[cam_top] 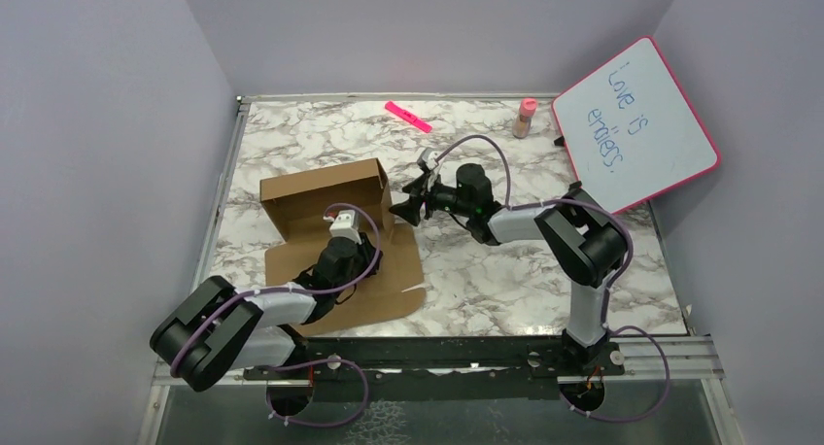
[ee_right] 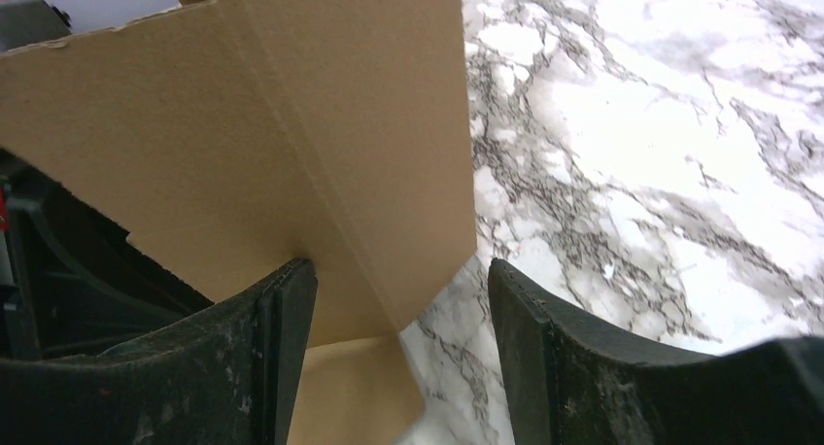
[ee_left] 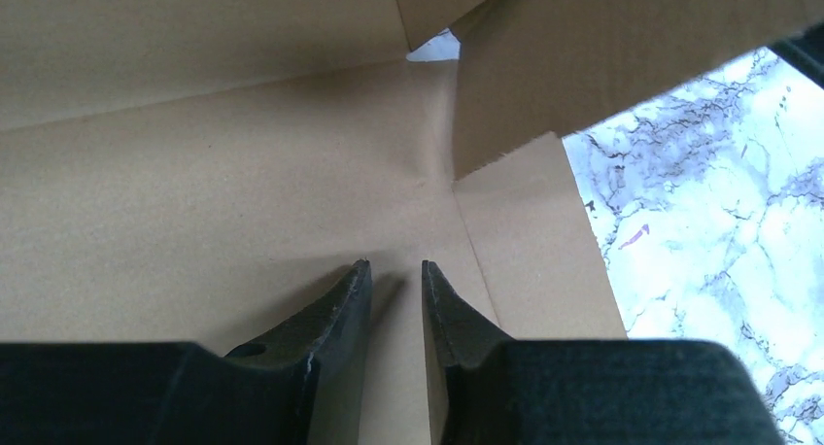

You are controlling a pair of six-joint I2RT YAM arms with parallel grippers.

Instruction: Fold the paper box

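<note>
Left hand [ee_left: 394,267]: your fingers stand nearly together, with a narrow gap between the tips and nothing in it. They hover just over the flat floor panel of the paper box [cam_top: 326,197]. A raised wall stands beyond the tips. To this hand's right a side flap stands up, with the marbled counter [cam_top: 505,270] past it.

Right hand [ee_right: 400,270]: your fingers are wide apart. A standing corner flap of the box sits just beyond their tips, close against one finger [ee_right: 262,358]; I cannot tell whether it touches. The other finger is apart from the cardboard, over bare counter.

Box position: partly erected, walls up, front panel flat on the counter beneath the left hand, directly beside the right hand.

Beyond the right hand: pink marker [cam_top: 408,117], small bottle [cam_top: 526,118], pink-framed whiteboard [cam_top: 636,124].
</note>
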